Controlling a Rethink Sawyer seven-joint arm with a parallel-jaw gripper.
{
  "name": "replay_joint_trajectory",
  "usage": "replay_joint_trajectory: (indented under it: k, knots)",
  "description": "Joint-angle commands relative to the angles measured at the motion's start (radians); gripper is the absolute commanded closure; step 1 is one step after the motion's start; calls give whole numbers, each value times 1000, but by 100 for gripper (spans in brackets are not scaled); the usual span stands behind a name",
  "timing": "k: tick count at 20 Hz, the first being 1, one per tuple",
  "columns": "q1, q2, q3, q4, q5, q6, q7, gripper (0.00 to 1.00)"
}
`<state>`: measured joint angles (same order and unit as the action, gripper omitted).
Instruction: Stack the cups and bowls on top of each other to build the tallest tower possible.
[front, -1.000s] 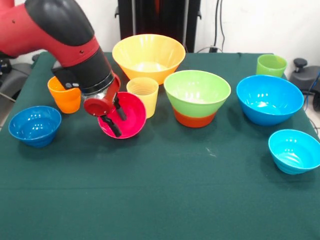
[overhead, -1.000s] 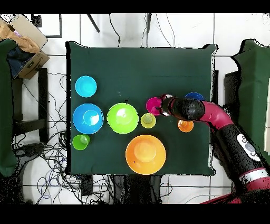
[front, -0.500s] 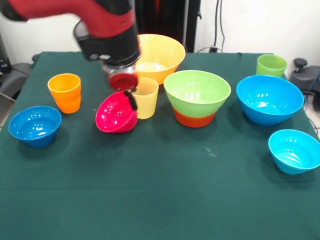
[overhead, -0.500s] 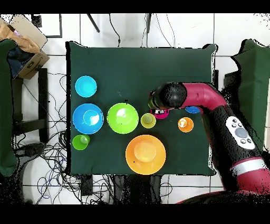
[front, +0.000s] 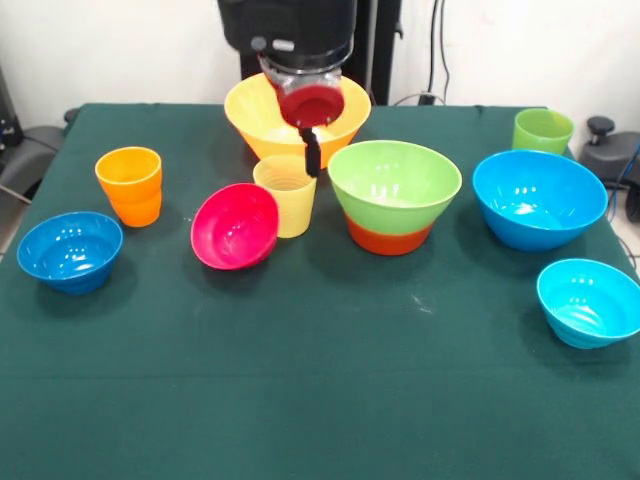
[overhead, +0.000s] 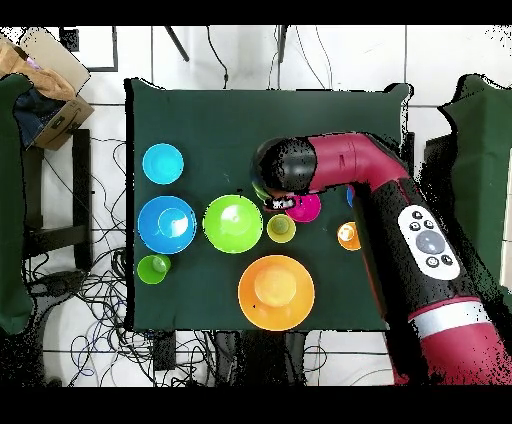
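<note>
My gripper (front: 311, 152) hangs above the pale yellow cup (front: 286, 193), in front of the big yellow-orange bowl (front: 260, 115), and holds nothing. The magenta bowl (front: 235, 226) lies tilted on the cloth just left of that cup, apart from the gripper. The light green bowl (front: 394, 182) sits nested in the orange-red bowl (front: 388, 238), a low tower to the cup's right. From above, the arm's head covers the gripper (overhead: 277, 203) beside the magenta bowl (overhead: 305, 208).
At the left stand the orange cup (front: 130, 185) and the small dark blue bowl (front: 69, 250). On the right are the big blue bowl (front: 540, 198), the cyan bowl (front: 590, 300) and the light green cup (front: 543, 130).
The gripper let go of the magenta bowl, which now rests tilted on the cloth. It then rose and moved right, to above the pale yellow cup.
</note>
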<state>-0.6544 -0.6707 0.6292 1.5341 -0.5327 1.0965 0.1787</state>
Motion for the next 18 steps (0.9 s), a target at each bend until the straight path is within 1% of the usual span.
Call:
replay_joint_trajectory:
  k: [1,3,4,7,12,15,18]
  knots:
    - [1,-43,-88,5,9,33,205,0]
    - [-8,-21,-81,-1,5,19,169,0]
    - [-17,5,-74,-17,-3,1,142,0]
    - [-43,47,-62,-28,-27,-45,84,0]
    - [-106,104,-23,-60,-55,-69,-47,0]
    - [-140,141,-2,-66,-58,-94,-84,0]
    - [-153,162,5,-56,-70,-131,-79,0]
